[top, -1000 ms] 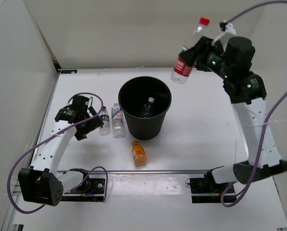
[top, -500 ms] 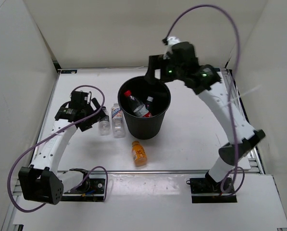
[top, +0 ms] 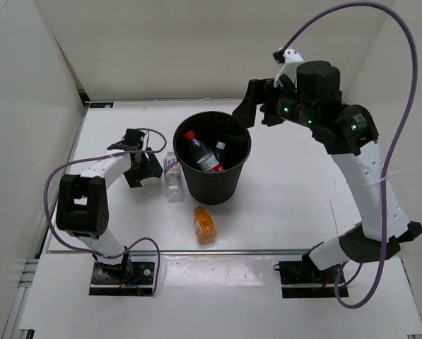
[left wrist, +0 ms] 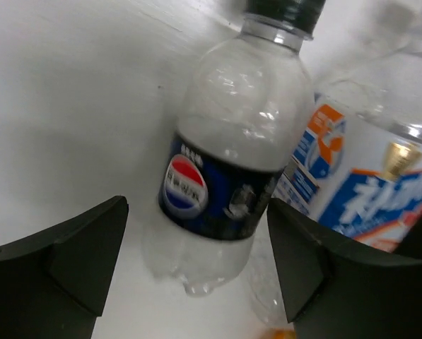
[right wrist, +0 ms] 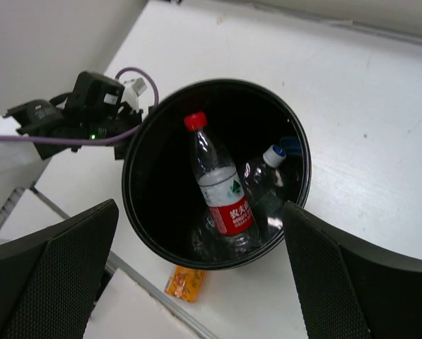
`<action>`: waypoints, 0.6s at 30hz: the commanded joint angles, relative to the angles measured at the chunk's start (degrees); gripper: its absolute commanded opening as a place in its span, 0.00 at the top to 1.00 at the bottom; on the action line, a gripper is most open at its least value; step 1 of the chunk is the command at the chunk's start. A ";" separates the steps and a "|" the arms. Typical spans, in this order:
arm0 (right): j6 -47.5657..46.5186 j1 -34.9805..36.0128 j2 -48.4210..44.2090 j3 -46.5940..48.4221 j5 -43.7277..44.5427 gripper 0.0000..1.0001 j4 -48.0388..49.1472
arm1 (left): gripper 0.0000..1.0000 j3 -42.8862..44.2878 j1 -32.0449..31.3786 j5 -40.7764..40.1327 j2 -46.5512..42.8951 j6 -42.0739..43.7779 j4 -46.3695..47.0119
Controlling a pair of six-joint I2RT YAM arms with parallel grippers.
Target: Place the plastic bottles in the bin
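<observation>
The black bin (top: 212,189) stands mid-table. Inside it lie the red-capped bottle (top: 201,152) (right wrist: 221,191) and a plain clear bottle (top: 222,147) (right wrist: 267,175). My right gripper (top: 243,111) (right wrist: 200,272) hangs open and empty above the bin's far right rim (right wrist: 125,180). Left of the bin, the dark-label bottle (left wrist: 223,173) lies beside the blue-white label bottle (top: 171,173) (left wrist: 359,183). My left gripper (top: 147,172) (left wrist: 196,282) is open, its fingers either side of the dark-label bottle's base with gaps showing. The orange bottle (top: 204,224) (right wrist: 184,282) lies in front of the bin.
White walls enclose the table on the left, back and right. A purple cable (top: 352,42) loops high above the right arm. A metal rail (top: 225,252) runs along the near edge, with both arm bases in front of it.
The right gripper swung over the bin, opened and dropped the red-capped bottle in, then drew back slightly. The left gripper moved in around the dark-label bottle.
</observation>
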 commanded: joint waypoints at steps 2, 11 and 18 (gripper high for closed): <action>-0.60 0.15 -0.01 0.41 -1.94 0.00 -3.20 | 0.16 1.98 0.10 2.43 3.31 0.77 3.09; -1.65 -0.37 -0.54 -1.44 -0.62 0.00 -2.68 | 0.54 -1.80 -0.43 2.18 -2.73 0.26 1.78; 0.63 -2.65 -3.60 -10.30 -1.23 0.00 -0.12 | 0.48 16.80 -2.00 -0.74 -23.75 -1.25 -8.51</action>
